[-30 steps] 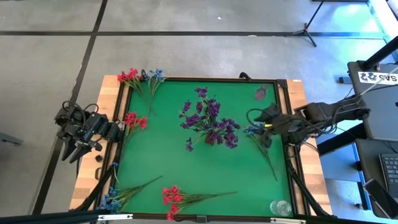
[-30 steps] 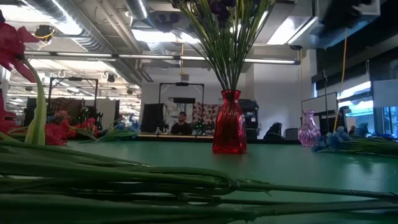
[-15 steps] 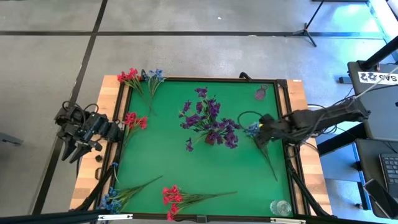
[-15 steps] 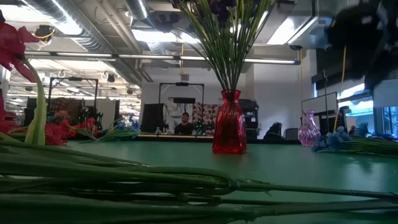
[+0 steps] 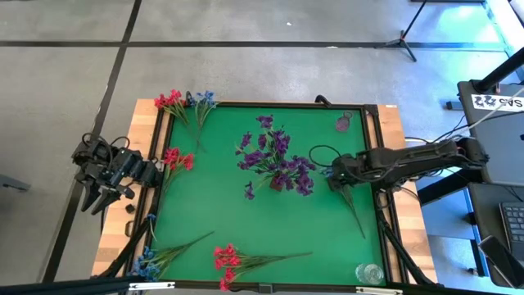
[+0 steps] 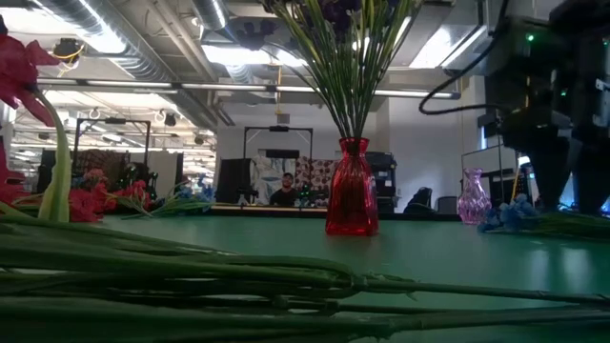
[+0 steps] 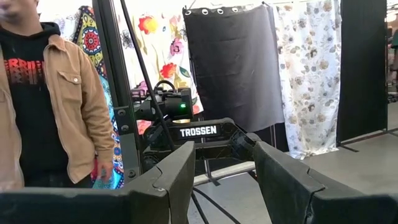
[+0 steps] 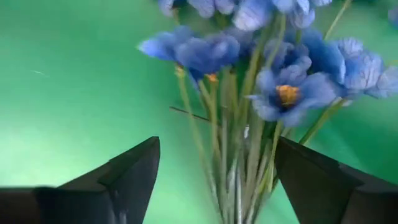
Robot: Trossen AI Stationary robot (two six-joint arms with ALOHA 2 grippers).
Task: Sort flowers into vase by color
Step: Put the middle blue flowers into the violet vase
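A blue flower sprig lies on the green mat at the table's right, blossoms [image 8: 280,93] toward the middle, stem [image 5: 354,211] running to the near right. My right gripper [image 8: 217,180] points down over it, open. Its fingers stand either side of the stems [image 8: 239,177], just behind the blossoms, apart from them. In the low view it [image 6: 562,186] hangs over the blue blossoms [image 6: 510,214]. A red vase [image 6: 352,200] with purple flowers [image 5: 274,162] stands mid-table. My left gripper [image 7: 224,180] waits open off the table's left edge [image 5: 102,176].
Red [image 5: 169,101] and blue [image 5: 203,99] sprigs lie at the far left, and a red one [image 5: 176,158] by the left edge. A blue one [image 5: 147,262] and a red one [image 5: 227,260] lie along the near edge. A small purple vase [image 5: 344,123] stands far right, a clear one [image 5: 368,273] near right.
My right gripper has come down onto the blue sprig, shifting a little toward the table's left and near edge, and has rolled about its own axis. In the low view it has dropped into sight. The sprig has stayed where it was.
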